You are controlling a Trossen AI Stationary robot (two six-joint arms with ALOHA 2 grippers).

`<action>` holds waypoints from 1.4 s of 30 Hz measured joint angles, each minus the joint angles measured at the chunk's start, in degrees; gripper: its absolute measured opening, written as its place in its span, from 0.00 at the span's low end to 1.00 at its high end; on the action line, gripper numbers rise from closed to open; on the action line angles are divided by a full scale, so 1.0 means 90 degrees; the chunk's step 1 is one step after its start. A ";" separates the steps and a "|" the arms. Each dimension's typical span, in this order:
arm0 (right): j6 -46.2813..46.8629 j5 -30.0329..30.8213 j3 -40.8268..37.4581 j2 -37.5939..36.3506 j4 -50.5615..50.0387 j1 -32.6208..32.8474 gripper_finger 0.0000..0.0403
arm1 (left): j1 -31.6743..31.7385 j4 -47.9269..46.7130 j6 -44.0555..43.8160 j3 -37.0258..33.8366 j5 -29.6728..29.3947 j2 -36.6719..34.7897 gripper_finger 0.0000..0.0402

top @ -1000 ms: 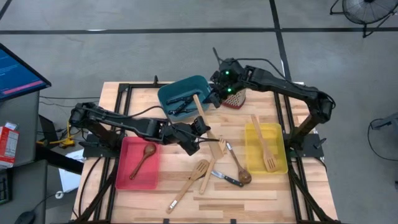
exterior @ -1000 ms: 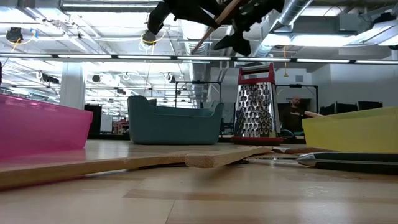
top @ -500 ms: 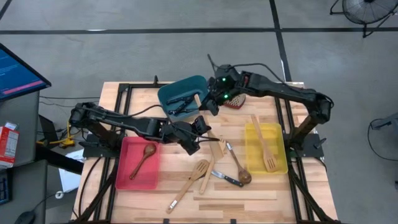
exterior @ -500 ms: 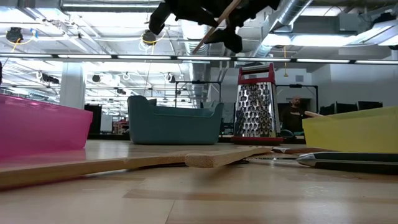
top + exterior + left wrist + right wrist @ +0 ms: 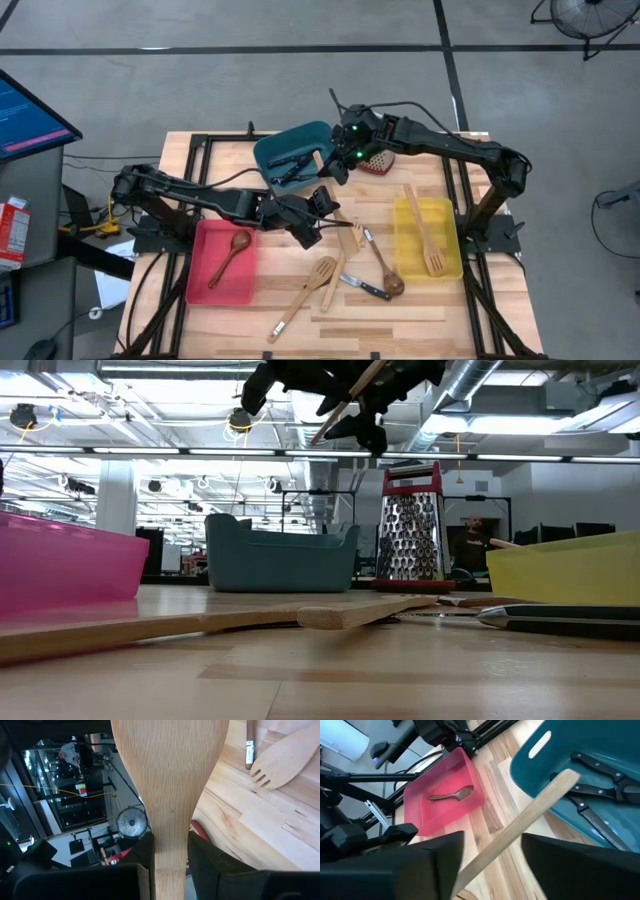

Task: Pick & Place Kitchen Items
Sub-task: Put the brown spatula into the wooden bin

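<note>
My left gripper (image 5: 322,200) is shut on a pale wooden spatula (image 5: 170,780), which it holds above the middle of the table. The spatula's handle (image 5: 320,172) runs toward the teal bin (image 5: 270,150). My right gripper (image 5: 336,166) is open. Its two fingers stand on either side of that handle (image 5: 535,805), close to its square free end. I cannot tell whether they touch it. In the low view both grippers and the slanting spatula (image 5: 345,400) are high above the tabletop. My left gripper pinches the spatula between its two fingers (image 5: 145,860) at the narrow neck (image 5: 170,850), just below where it widens into the blade. The fingers lie across the spatula. It is lifted clear of the table and slants.
Black-handled knives (image 5: 600,770) lie in the teal bin. A dark spoon (image 5: 232,250) lies in the red bin (image 5: 200,285), and a wooden fork (image 5: 428,240) in the yellow bin (image 5: 456,235). The grater (image 5: 380,162) stands at the far edge. Loose utensils (image 5: 320,278) lie near the front.
My right gripper has gone toward the table's left edge and a little down, away from the grater and onto the free end of the spatula's handle. My left gripper and the spatula have kept still.
</note>
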 joint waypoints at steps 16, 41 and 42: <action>-0.0372 0.0070 -0.0002 -0.0003 -0.0128 0.0004 0.06 | -0.0002 0.0055 -0.0047 0.0007 -0.0091 -0.0005 0.08; -0.0186 0.1129 -0.2217 -0.4373 -0.1621 -0.0756 0.06 | -0.0085 0.0192 -0.6058 -0.0114 0.0253 -0.2153 0.01; -0.0099 0.1115 -0.2575 -0.4585 -0.1379 -0.0755 0.06 | -0.0085 0.0193 -0.6147 -0.0145 0.0365 -0.2271 0.01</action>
